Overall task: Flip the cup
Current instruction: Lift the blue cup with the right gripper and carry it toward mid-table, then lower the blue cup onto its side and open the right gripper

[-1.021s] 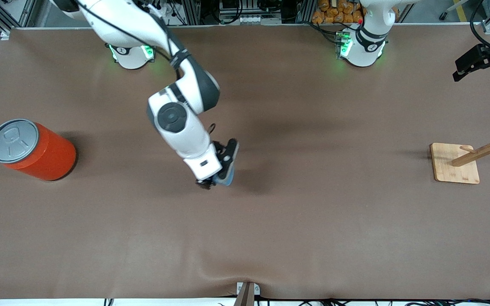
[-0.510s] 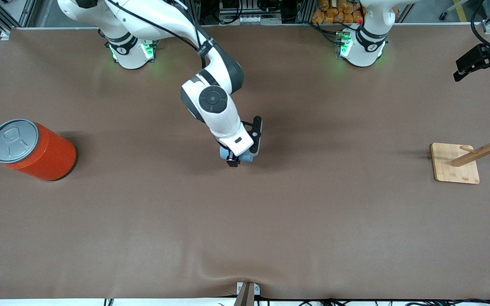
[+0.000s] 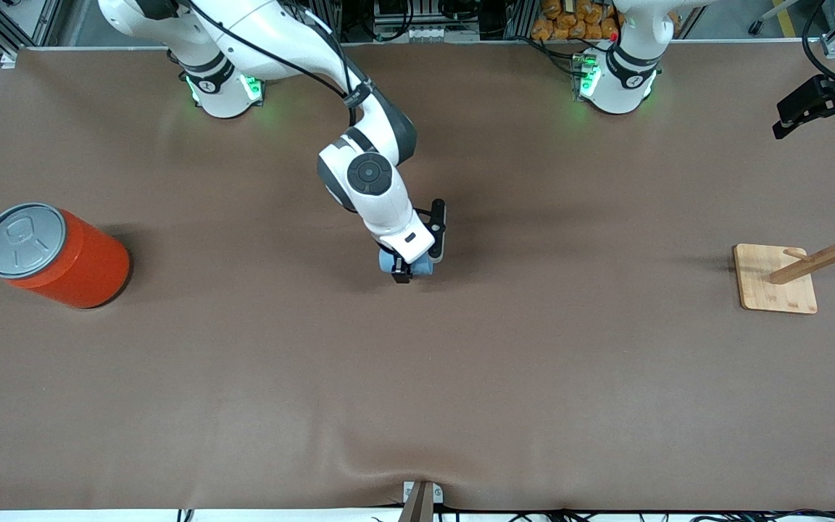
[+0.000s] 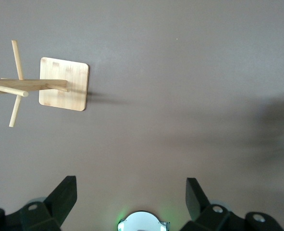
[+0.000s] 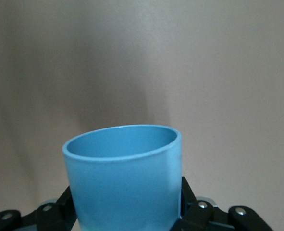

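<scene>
The light blue cup sits between the fingers of my right gripper, which press on its two sides, so the gripper is shut on the cup. The cup's open mouth shows in the right wrist view, with brown table past it. From the front, the cup is low at the table's middle and mostly hidden under the right gripper. My left gripper hangs open high over the table with nothing between its fingers.
A large orange can with a grey lid stands at the right arm's end of the table. A wooden rack on a square base stands at the left arm's end. The brown mat wrinkles near the front edge.
The right arm has carried the cup away from the front camera and toward the left arm's end, then settled low at the table's middle. The left arm has not moved.
</scene>
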Tool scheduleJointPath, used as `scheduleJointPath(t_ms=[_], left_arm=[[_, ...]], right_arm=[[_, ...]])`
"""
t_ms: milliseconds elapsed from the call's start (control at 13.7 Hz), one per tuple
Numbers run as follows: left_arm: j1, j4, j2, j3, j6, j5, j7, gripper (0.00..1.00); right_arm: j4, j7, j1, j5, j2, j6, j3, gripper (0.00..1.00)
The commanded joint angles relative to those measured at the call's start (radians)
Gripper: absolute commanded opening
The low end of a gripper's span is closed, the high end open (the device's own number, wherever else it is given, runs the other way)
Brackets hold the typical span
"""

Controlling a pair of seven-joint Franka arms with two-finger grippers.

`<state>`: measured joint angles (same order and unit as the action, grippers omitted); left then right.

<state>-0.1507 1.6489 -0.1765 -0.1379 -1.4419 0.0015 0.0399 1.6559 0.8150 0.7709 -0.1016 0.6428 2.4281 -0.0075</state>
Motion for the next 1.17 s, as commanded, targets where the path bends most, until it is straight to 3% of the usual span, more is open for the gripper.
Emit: scheduleJointPath(t_ms=[0, 729, 948, 1094], left_arm=[[-0.012, -0.015, 0.002, -0.006, 0.017, -0.011, -0.022, 1.0], [-0.013, -0.015, 0.0, -0.006, 0.017, -0.011, -0.022, 1.0], [-0.012, -0.015, 0.0, -0.006, 0.017, -0.011, -0.022, 1.0], [-0.01, -0.014, 0.003, -0.008, 0.017, -0.014, -0.02, 1.0]], right_arm=[[0.021, 0.067, 0.019, 0.014, 0.018, 0.084, -0.012, 0.87], [0.042, 0.107, 0.016, 0.013, 0.032, 0.115, -0.012, 0.88], [0.042, 0.105, 0.014, 0.013, 0.029, 0.108, -0.012, 1.0], [0.041, 0.095, 0.013, 0.013, 0.018, 0.095, -0.012, 1.0]])
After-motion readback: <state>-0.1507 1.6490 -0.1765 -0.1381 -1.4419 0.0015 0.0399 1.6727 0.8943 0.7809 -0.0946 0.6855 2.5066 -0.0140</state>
